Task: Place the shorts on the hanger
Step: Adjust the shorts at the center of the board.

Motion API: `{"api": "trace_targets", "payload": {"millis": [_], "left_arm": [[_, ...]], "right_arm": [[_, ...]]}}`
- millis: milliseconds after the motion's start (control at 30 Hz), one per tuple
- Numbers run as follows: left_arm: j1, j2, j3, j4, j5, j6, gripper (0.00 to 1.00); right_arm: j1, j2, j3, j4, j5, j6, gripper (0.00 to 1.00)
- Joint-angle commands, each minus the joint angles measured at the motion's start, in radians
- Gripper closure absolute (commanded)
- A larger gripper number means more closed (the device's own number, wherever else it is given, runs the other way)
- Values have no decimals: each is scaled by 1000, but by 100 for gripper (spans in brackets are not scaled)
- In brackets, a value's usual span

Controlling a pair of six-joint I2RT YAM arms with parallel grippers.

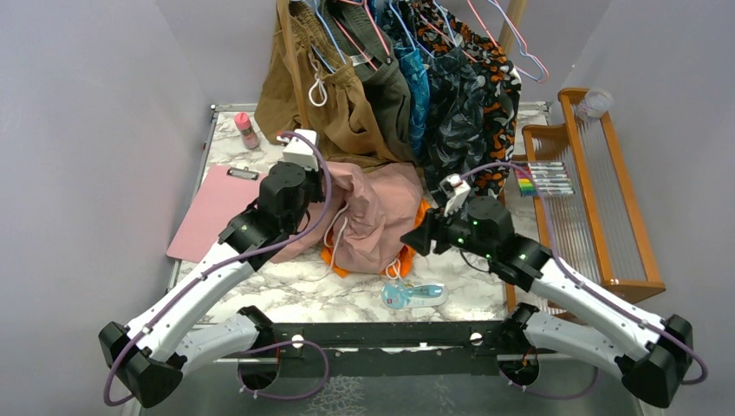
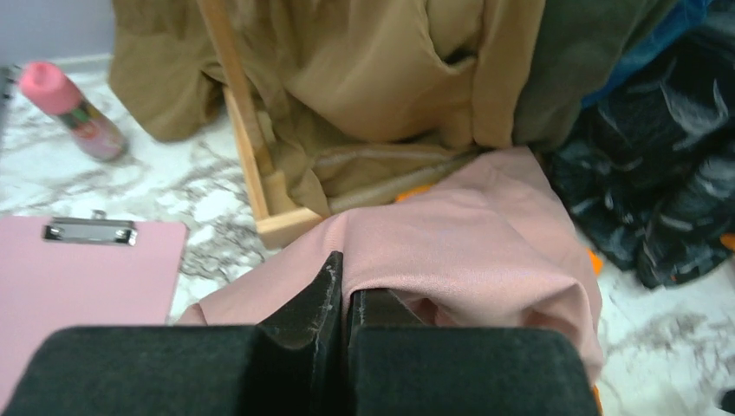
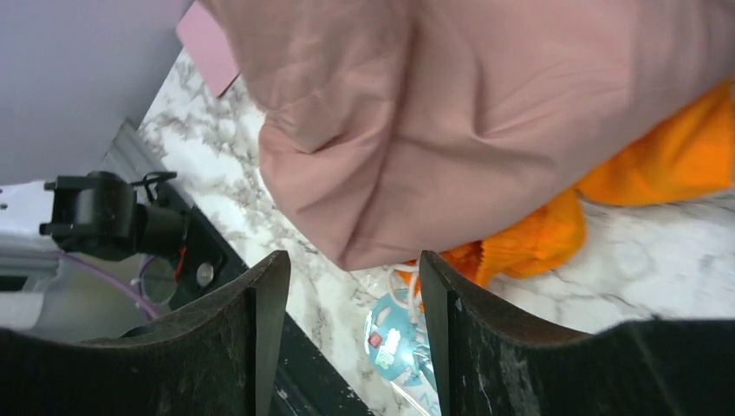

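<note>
The dusty pink shorts (image 1: 381, 212) lie crumpled mid-table on top of bright orange shorts (image 1: 334, 258); their white drawstring (image 1: 334, 232) hangs at the left. My left gripper (image 1: 314, 204) is shut on a fold at their left edge; in the left wrist view the pink cloth (image 2: 468, 234) drapes over the closed fingertips (image 2: 345, 277). My right gripper (image 1: 422, 236) is open and empty at the shorts' right side; in the right wrist view the shorts (image 3: 451, 121) lie just beyond its tips (image 3: 347, 269). Light blue hanger wire (image 1: 324, 35) shows among the hung clothes at the back.
Brown shorts (image 1: 334, 95) and dark patterned clothes (image 1: 459, 95) hang on a rack behind. A wooden rack foot (image 2: 260, 186) stands by the left gripper. A pink clipboard (image 1: 212, 212) and pink bottle (image 1: 247, 130) lie left; a wooden frame (image 1: 598, 191) and markers (image 1: 546, 178) right; a teal packet (image 1: 412, 295) in front.
</note>
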State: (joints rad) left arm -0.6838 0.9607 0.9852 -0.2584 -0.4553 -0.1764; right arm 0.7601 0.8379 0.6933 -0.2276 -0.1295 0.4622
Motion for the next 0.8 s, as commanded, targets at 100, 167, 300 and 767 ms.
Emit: {"api": "trace_targets", "payload": {"millis": [100,167,300,767], "left_arm": [[12,5,-8,-47,121,-60,100],[12,4,2,-57,116,-53,100],[11,-3,8,-70,109,-43,100],[12,-69,58,-131,133,-13,100]], "right_arm": [[225,207,40,226,82,5,38],[289,283,78,215,187,2,37],[315,405,102,223,287,52,36],[322,587,200,232,391,11,90]]}}
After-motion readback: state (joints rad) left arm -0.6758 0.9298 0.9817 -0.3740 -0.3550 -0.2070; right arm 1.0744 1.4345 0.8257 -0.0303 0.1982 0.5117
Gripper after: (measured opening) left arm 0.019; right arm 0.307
